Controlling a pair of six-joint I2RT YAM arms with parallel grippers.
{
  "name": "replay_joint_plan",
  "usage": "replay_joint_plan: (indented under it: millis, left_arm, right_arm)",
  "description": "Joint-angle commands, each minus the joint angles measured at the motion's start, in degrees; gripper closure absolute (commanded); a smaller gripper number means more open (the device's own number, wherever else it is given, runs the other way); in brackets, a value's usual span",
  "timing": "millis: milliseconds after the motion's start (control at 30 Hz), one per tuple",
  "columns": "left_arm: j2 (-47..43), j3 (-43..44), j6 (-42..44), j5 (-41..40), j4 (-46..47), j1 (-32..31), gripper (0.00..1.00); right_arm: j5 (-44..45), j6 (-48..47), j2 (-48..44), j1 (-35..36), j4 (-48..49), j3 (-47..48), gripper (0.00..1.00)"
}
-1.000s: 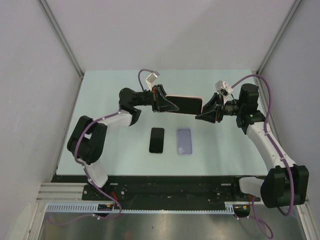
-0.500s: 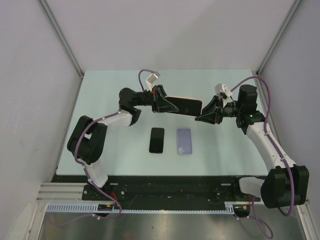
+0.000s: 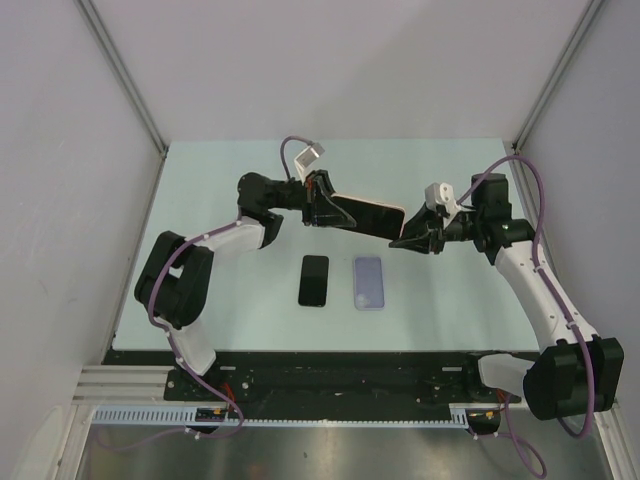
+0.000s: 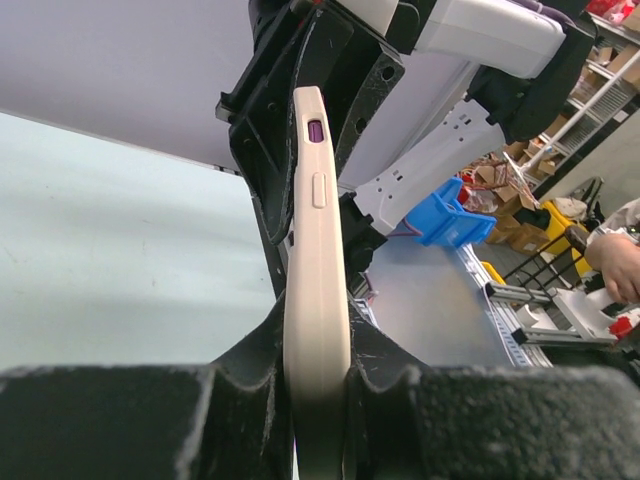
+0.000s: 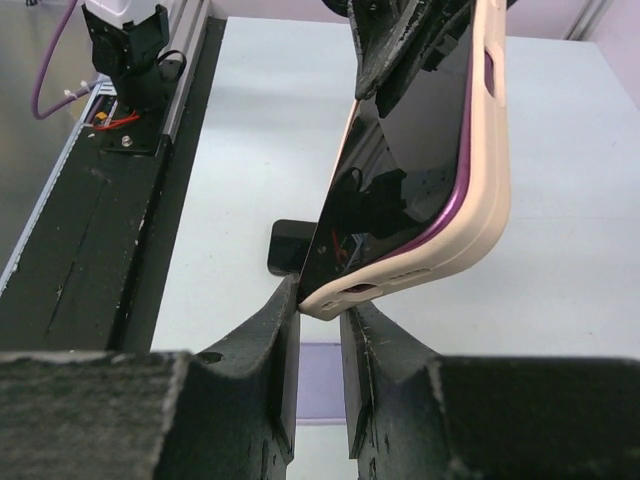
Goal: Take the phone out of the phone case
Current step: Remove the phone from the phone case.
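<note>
Phone [image 5: 400, 190], dark screen outward, sits in its cream phone case [image 5: 488, 170]. A band of purple shows along the edge where screen meets case. The pair is held clear of the table [image 3: 200, 180], over its middle toward the far side, lying long-ways between the two arms and tipped so that the right end hangs lower.

The left gripper [image 4: 318, 365] has hold of the left end. Its jaws are drawn in tight on the two broad faces, so its own camera looks straight along the cream side edge (a small purple button shows near the top of that edge).

The right gripper [image 5: 320, 315] meets the opposite end at the lower corner. Its fingers [image 5: 275, 335] are nearly together and pinch that corner, one tip against the screen side and the other against the back of the case.

Below the held pair, two flat things lie side by side on the table, near each other but apart: a black handset [image 3: 313, 280] and, to its right, a pale lavender slab [image 3: 369, 283] (phone or case, I cannot tell which).
</note>
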Motion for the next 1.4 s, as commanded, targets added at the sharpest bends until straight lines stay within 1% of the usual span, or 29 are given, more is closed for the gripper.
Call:
replay_joint_plan:
  millis: [0, 100, 200, 300, 433, 567, 667, 733, 767, 833, 867, 900, 967, 1100, 1267, 1300, 1367]
  left_arm:
    - [-3.3, 3.3, -6.5, 3.9, 4.5, -2.8, 1.0]
    - [-3.5, 3.0, -6.9, 4.7, 5.1, -3.1, 1.0]
    - [-3.9, 3.0, -7.7, 5.4, 6.3, -3.5, 1.0]
    - [-3.7, 3.0, -10.4, 5.9, 9.5, -4.0, 1.0]
    - [-2.6, 3.4, -16.6, 6.2, 15.7, -4.4, 1.0]
    - [-2.3, 3.4, -18.1, 7.2, 17.3, -5.2, 1.0]
    - [-2.7, 3.1, -18.1, 7.3, 17.8, -5.8, 0.99]
    - [-2.9, 2.7, -18.1, 7.4, 18.1, -6.2, 1.0]
    - [-3.1, 2.5, -18.1, 7.3, 18.3, -6.6, 1.0]
    - [-3.7, 2.2, -18.2, 7.5, 18.7, -7.1, 0.99]
    - [-3.9, 2.1, -18.3, 7.7, 18.8, -7.3, 1.0]
    - [-4.3, 2.0, -18.2, 7.8, 19.0, -7.5, 1.0]
    - [-4.7, 1.4, -18.1, 7.7, 19.2, -7.9, 0.99]
    - [-4.8, 0.6, -17.8, 7.8, 19.5, -8.1, 1.0]
    - [-4.4, -0.2, -17.0, 7.2, 19.7, -8.2, 1.0]
    - [-4.4, -0.3, -16.8, 7.1, 19.7, -8.1, 0.99]
    - [-4.0, -0.5, -16.5, 6.9, 19.7, -8.0, 1.0]
  right_arm:
    - [3.9, -13.2, 0.2, -0.6, -4.4, 2.1, 0.87]
    - [3.0, -13.1, 0.5, -1.0, -3.4, 2.1, 0.87]
    - [3.0, -15.3, 0.8, -1.5, -3.4, 2.1, 0.87]
    - [2.3, -17.4, 0.9, -2.0, -4.0, 2.1, 0.88]
    - [3.6, -18.4, 1.2, -1.9, -3.8, 2.1, 0.88]
    - [5.2, -17.8, 1.6, -2.0, -2.6, 2.1, 0.88]
    - [4.5, -13.7, 2.1, -2.4, 0.1, 2.1, 0.88]
    - [4.7, -9.1, 2.5, -2.4, 4.4, 2.1, 0.88]
    - [4.7, -2.5, 3.3, -2.5, 6.3, 2.1, 0.88]
    - [4.6, 3.5, 4.2, -2.9, 11.4, 2.1, 0.88]
    - [4.5, 8.6, 5.2, -3.1, 13.1, 2.1, 0.88]
    - [4.2, 11.2, 5.7, -3.3, 15.7, 2.1, 0.88]
    - [3.5, 16.0, 7.1, -3.9, 17.6, 2.1, 0.88]
    - [0.9, 22.4, 8.1, -4.7, 21.5, 2.1, 0.86]
    - [-0.5, 30.1, 6.9, -6.2, 26.0, 2.1, 0.8]
    - [-0.6, 33.6, 6.8, -6.5, 28.0, 2.1, 0.8]
    - [-0.6, 37.6, 6.6, -7.0, 30.8, 2.1, 0.78]
